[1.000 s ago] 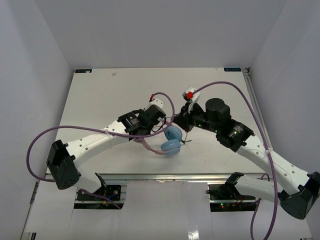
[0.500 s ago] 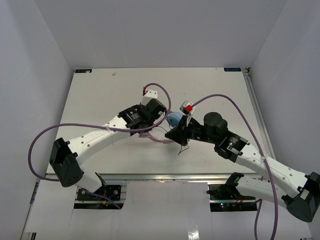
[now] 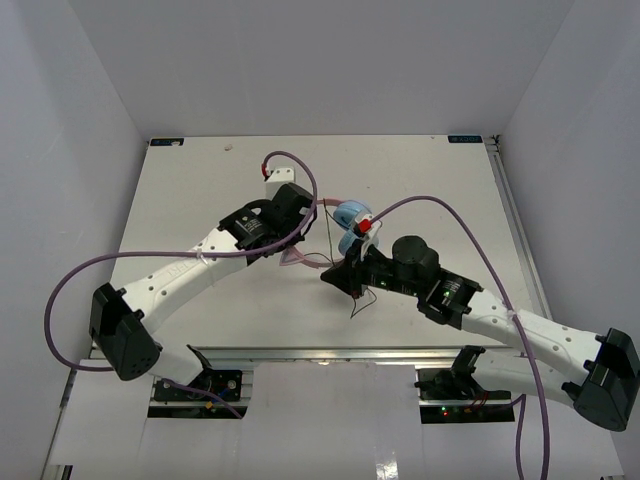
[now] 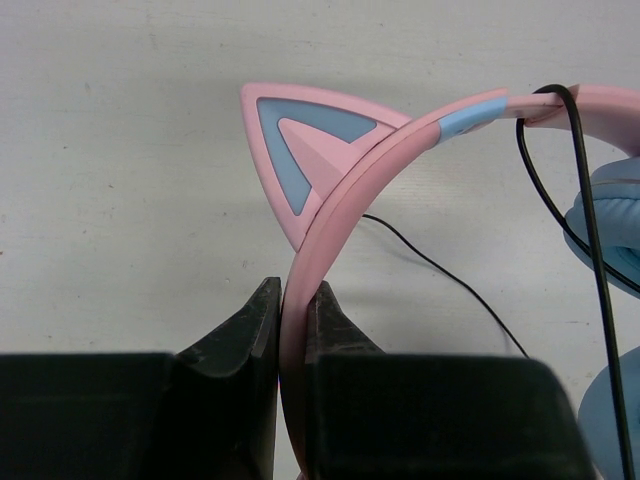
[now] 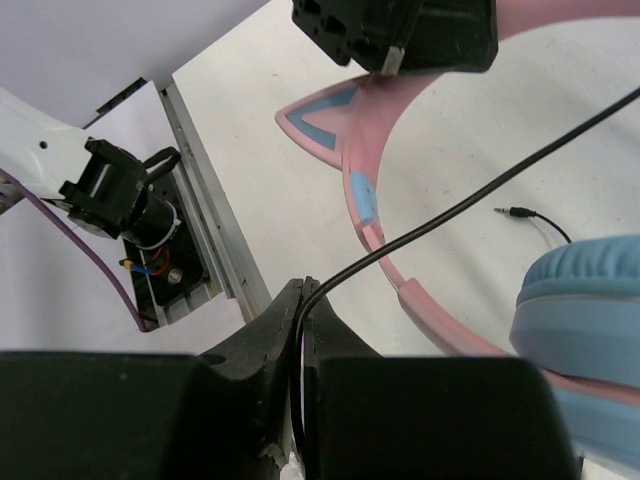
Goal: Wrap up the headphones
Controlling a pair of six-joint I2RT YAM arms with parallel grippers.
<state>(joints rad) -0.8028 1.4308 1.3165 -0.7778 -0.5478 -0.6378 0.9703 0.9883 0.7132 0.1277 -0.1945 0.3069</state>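
The headphones have light blue ear cups (image 3: 350, 216) and a pink headband (image 4: 345, 205) with a cat ear (image 4: 290, 140). My left gripper (image 4: 295, 292) is shut on the headband just below the cat ear and holds the headphones near the table's middle. It also shows in the right wrist view (image 5: 400, 30). My right gripper (image 5: 303, 285) is shut on the thin black cord (image 5: 470, 195), which runs taut from the jaws to the far side of the headband and over it. In the top view my right gripper (image 3: 335, 277) sits just in front of the headphones. The cord's plug (image 5: 515, 212) lies on the table.
A loose end of cord (image 3: 360, 300) trails on the table near my right gripper. Purple arm cables (image 3: 300, 170) arc above both wrists. The metal rail (image 5: 215, 230) at the table's near edge and an arm base (image 5: 120, 195) lie close by. Walls enclose the table.
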